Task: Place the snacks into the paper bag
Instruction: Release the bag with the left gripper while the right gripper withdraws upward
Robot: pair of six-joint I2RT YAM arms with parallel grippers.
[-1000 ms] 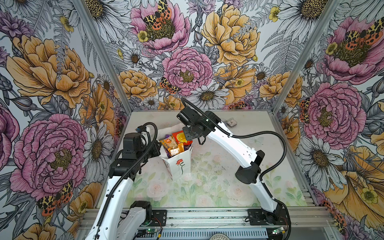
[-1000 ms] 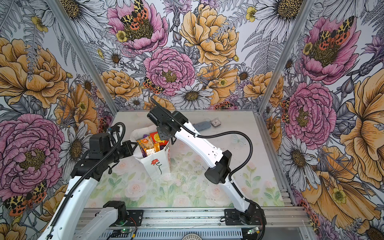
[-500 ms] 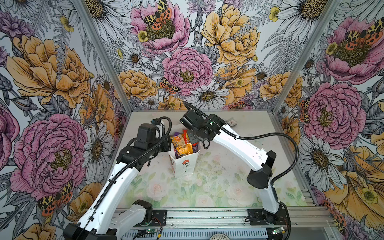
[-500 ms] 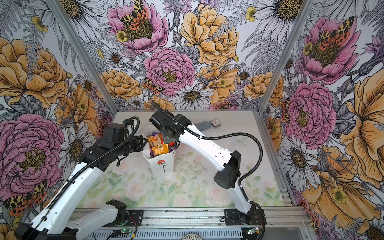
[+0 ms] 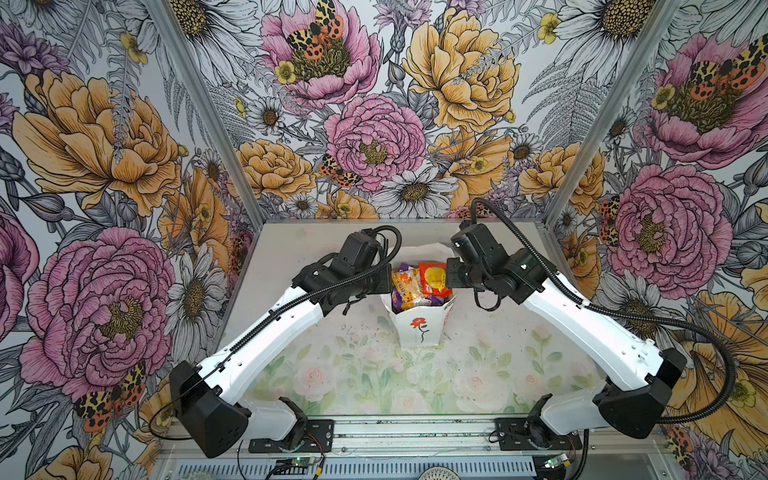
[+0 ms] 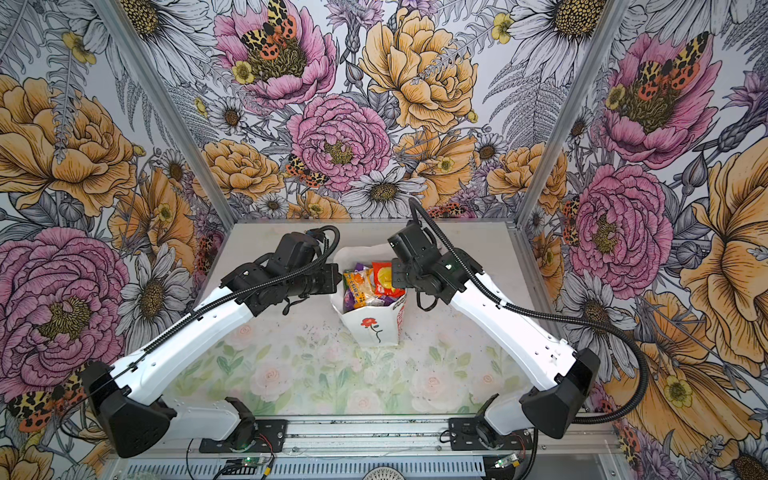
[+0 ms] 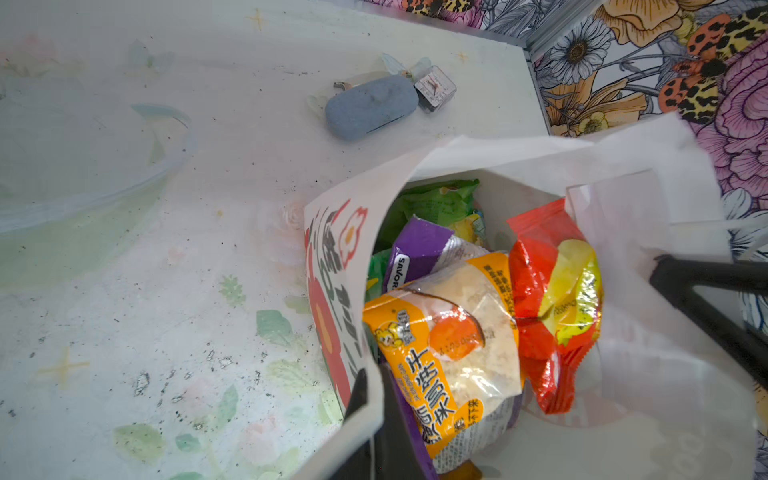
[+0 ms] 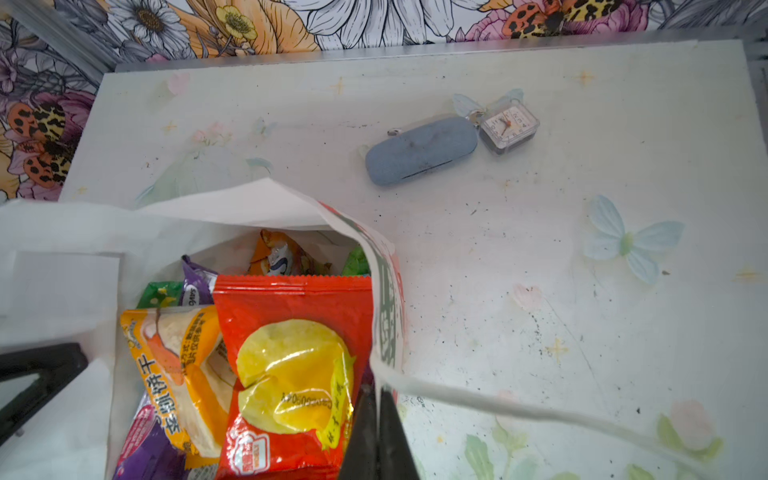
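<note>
While the left gripper point(image 7: 374, 419) pinches one side rim of the tall white paper bag point(image 5: 405, 332) with a drawn red rose, the right gripper point(image 8: 376, 419) clamps the opposite rim by the white cord handle point(image 8: 498, 406); bag upright between them, equally near both. Snacks point(image 5: 419, 284) inside: orange crinkly packet point(image 7: 440, 361) and red-yellow packet point(image 8: 291, 365) poke above the rim, purple pouch point(image 7: 419, 249) and green packet point(image 7: 436, 199) lower. Grey-blue oblong case point(image 8: 419, 149) and small square clock point(image 8: 509, 126) lie side by side behind; pale floral table point(image 5: 353, 374) open in front.

One bag point(image 5: 405, 328), one case point(image 8: 420, 149), one clock point(image 8: 509, 126)
</note>
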